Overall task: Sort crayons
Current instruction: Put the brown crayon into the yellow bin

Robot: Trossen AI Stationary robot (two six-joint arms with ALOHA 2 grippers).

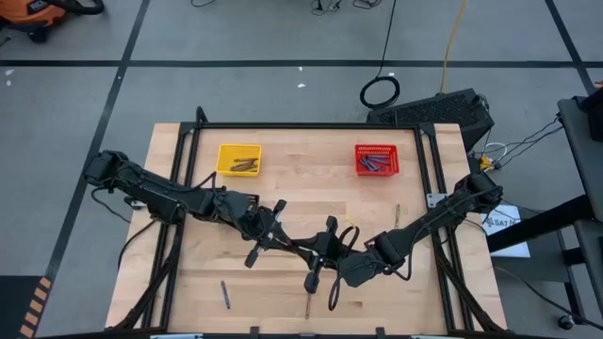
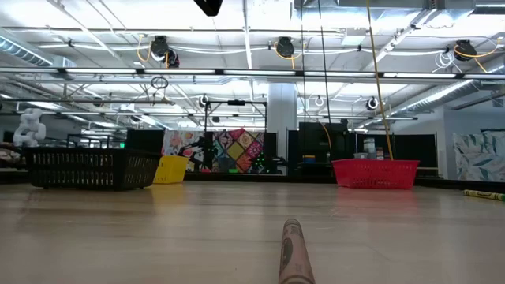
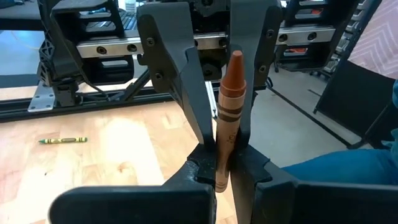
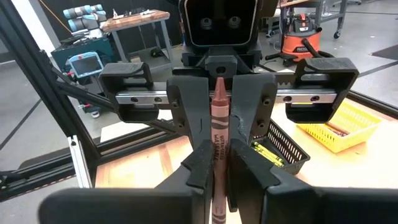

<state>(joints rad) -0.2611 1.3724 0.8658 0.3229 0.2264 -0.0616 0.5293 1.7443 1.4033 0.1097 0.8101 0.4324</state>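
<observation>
One brown crayon (image 3: pixel 229 106) is held in mid-air over the table's middle, between my two grippers, which face each other fingertip to fingertip. My left gripper (image 1: pixel 283 237) comes from the table's left and my right gripper (image 1: pixel 318 250) from the right. Both are shut on the crayon, which also shows in the right wrist view (image 4: pixel 218 124). Loose crayons lie flat on the table: a blue-grey one (image 1: pixel 225 294), a brown one (image 1: pixel 307 303) and a yellow-green one (image 1: pixel 397 215). My left gripper pinches the crayon's blunt end (image 3: pixel 221 163) between its two fingers, only at their free ends. The fingers lie across the crayon, about level, coming from the table's left. The crayon is clear of the table, its pointed end (image 3: pixel 235 62) up. My right gripper pinches the same crayon's wrapped shaft (image 4: pixel 217 152) between its two fingertips, coming about level from the table's right. The fingers lie across the crayon, which stands upright between them.
A yellow basket (image 1: pixel 239 159) with brown crayons and a red basket (image 1: pixel 377 159) with blue-grey ones stand at the far side. A black basket (image 4: pixel 283 148) with yellow-green crayons stands under my left arm. Bare wood lies along the near edge.
</observation>
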